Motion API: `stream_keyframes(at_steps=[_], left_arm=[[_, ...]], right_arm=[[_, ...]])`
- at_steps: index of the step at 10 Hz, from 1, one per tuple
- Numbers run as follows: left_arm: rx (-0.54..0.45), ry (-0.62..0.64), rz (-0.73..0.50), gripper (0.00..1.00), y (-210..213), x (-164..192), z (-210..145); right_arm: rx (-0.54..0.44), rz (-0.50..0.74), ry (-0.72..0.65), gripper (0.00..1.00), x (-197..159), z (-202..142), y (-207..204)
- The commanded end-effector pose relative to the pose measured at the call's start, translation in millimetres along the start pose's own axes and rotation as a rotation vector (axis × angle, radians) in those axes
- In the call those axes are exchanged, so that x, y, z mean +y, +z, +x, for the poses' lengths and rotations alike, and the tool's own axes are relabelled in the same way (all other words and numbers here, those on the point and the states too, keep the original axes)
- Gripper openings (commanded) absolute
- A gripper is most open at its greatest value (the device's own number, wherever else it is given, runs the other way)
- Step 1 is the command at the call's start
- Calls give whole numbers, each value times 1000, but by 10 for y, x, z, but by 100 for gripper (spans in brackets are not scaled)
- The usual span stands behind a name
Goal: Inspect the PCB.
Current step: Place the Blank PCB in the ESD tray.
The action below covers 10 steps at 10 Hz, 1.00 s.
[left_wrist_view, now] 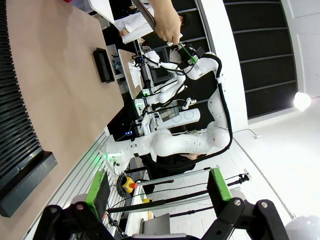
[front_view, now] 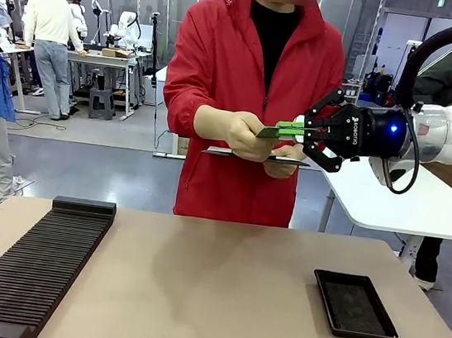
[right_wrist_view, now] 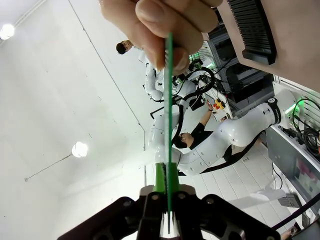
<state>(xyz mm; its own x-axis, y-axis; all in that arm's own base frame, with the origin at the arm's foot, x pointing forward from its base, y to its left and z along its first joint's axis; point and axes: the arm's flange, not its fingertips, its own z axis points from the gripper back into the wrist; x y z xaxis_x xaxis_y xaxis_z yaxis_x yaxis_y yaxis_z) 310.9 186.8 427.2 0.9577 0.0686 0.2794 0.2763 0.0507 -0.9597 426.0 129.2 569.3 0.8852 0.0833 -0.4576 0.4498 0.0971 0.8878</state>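
The PCB (front_view: 279,130) is a thin green board held level in mid-air above the far edge of the table. My right gripper (front_view: 303,131) is shut on its right end, and the person's hand (front_view: 243,134) grips its left end. In the right wrist view the PCB (right_wrist_view: 169,100) shows edge-on, rising from between the green pads (right_wrist_view: 161,179) up into the person's fingertips (right_wrist_view: 160,30). My left gripper (left_wrist_view: 158,190) stands open with nothing between its fingers, turned away from the table. From there the PCB (left_wrist_view: 186,52) is far off.
A shallow black tray (front_view: 355,305) lies on the table at the right. A long black slotted rack (front_view: 29,268) lies at the left. The person's other hand holds a dark flat tablet (front_view: 236,154) just under the PCB. A white table (front_view: 404,205) stands behind at the right.
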Motion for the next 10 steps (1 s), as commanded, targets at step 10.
stream_keyframes(at_steps=[10], left_arm=[[2, 1, 4, 100, -3, -31, -4]], right_arm=[[0, -7, -1, 0, 7, -6, -16]])
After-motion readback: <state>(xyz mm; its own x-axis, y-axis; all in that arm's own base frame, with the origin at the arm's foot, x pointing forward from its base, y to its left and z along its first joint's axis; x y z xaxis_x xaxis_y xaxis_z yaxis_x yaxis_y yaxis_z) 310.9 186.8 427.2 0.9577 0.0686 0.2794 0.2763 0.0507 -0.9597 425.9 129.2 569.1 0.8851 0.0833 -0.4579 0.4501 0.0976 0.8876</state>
